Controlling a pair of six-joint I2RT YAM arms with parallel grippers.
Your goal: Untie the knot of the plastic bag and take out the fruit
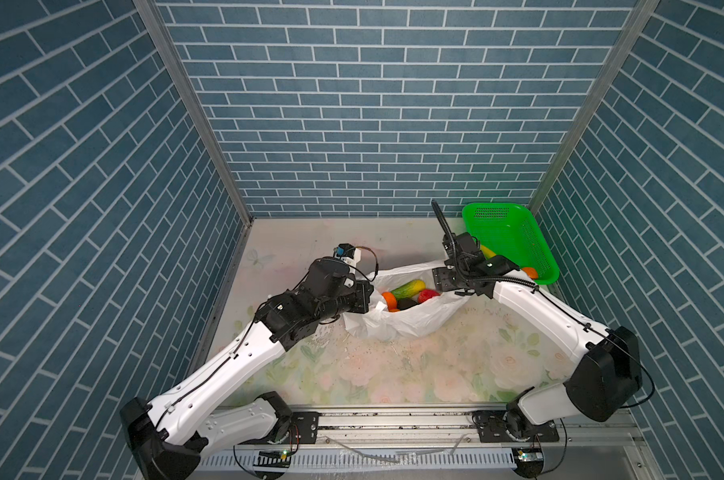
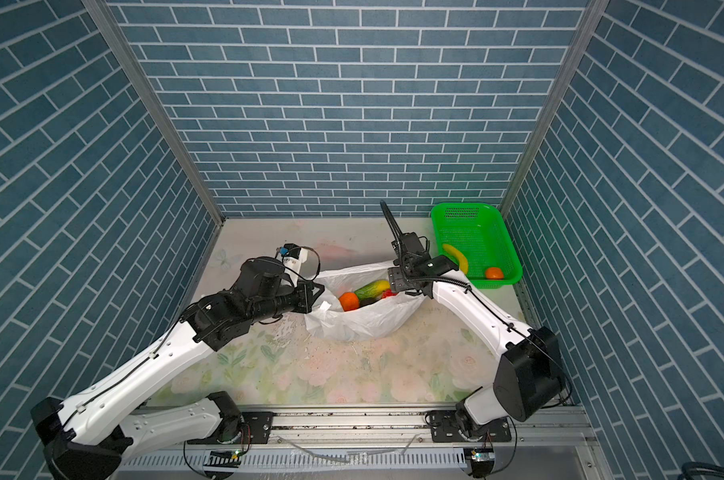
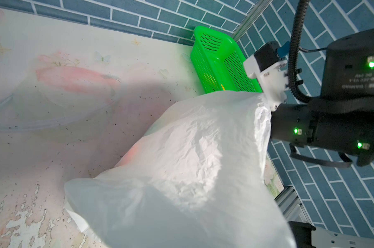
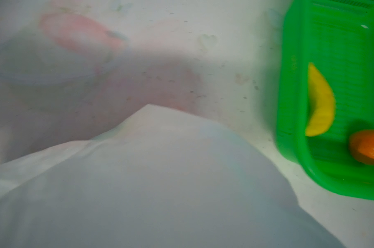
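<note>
The white plastic bag (image 1: 410, 320) (image 2: 360, 320) lies mid-table with its mouth pulled open; the knot is out of view. Inside the bag lies fruit: an orange tangerine (image 1: 388, 299), a yellow-green mango (image 1: 409, 289), a bumpy red one (image 1: 428, 296) and a dark avocado (image 1: 408, 304). My left gripper (image 1: 370, 297) is shut on the bag's left rim. My right gripper (image 1: 441, 286) sits at the right rim above the red fruit, its fingers hidden by the bag. Bag plastic (image 3: 181, 150) (image 4: 160, 171) covers the jaws in both wrist views.
A green mesh basket (image 2: 464, 205) (image 4: 289, 85) stands in the back right corner, holding a yellow banana (image 2: 455, 255) and an orange tangerine (image 2: 494, 273). Blue brick walls close in the table on three sides. A metal rail (image 1: 393, 419) runs along the front edge.
</note>
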